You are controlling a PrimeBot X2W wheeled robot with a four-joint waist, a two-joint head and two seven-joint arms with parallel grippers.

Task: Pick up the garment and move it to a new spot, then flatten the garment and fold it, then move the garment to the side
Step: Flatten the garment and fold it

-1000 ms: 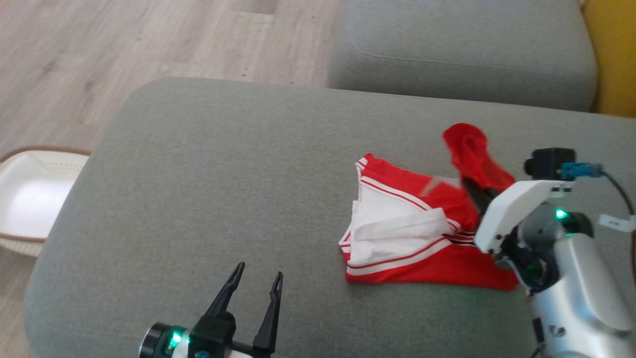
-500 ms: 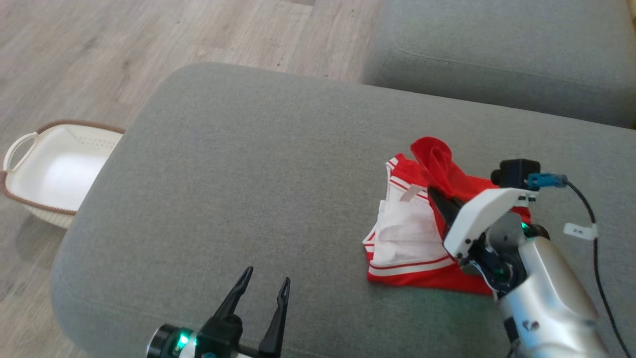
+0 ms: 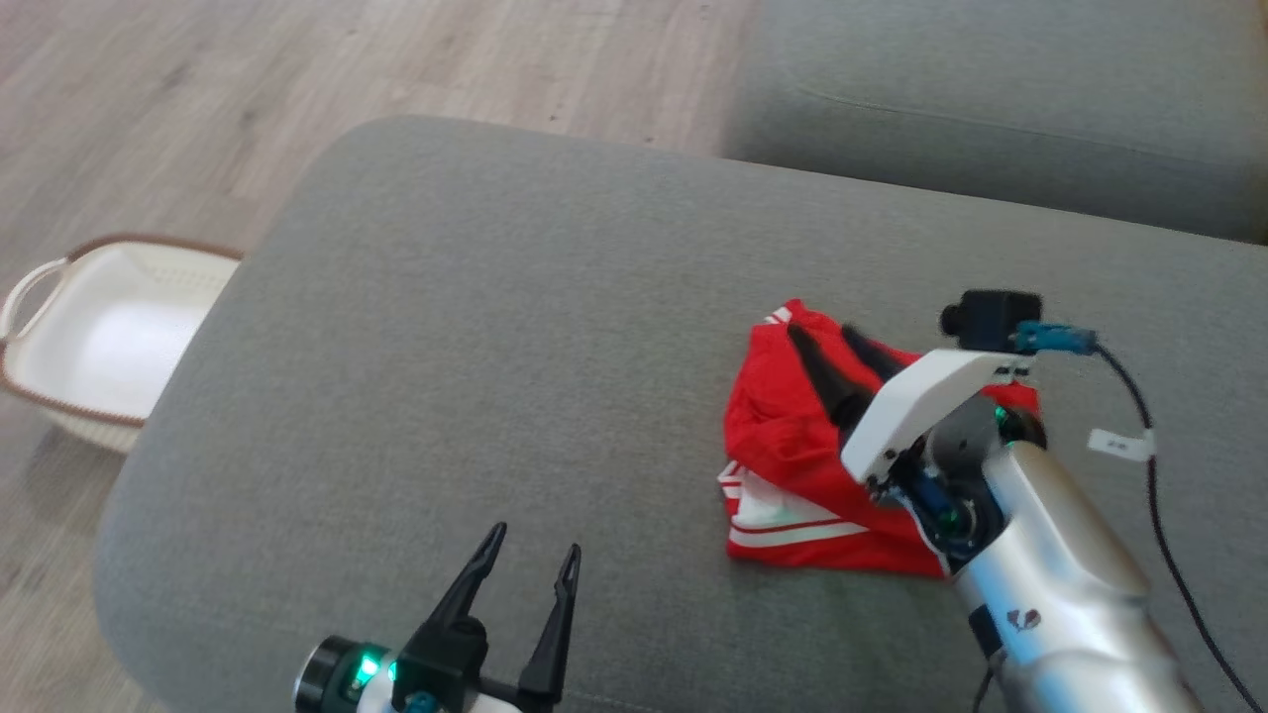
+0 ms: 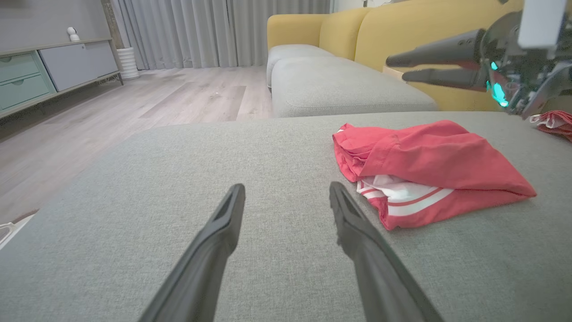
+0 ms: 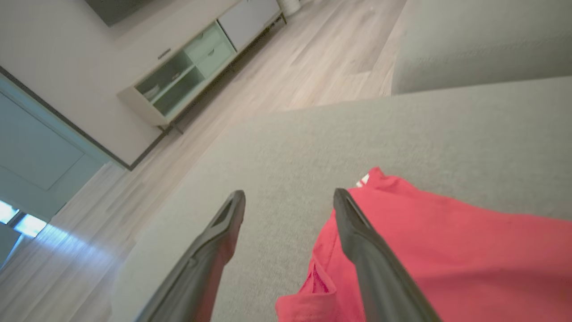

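Grey sofa cushion (image 3: 475,327) carries it all | red white-striped shorts (image 3: 783,446) lie bunched on its right half | right gripper (image 3: 820,335) hangs just above them, fingers apart, nothing clamped | left gripper (image 3: 535,541) near the front edge, fingers spread, empty

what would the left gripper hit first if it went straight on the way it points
Probably the grey fabric cushion ahead of the left gripper, though depth is unclear; the red and white garment lies off to its right, out of that line.
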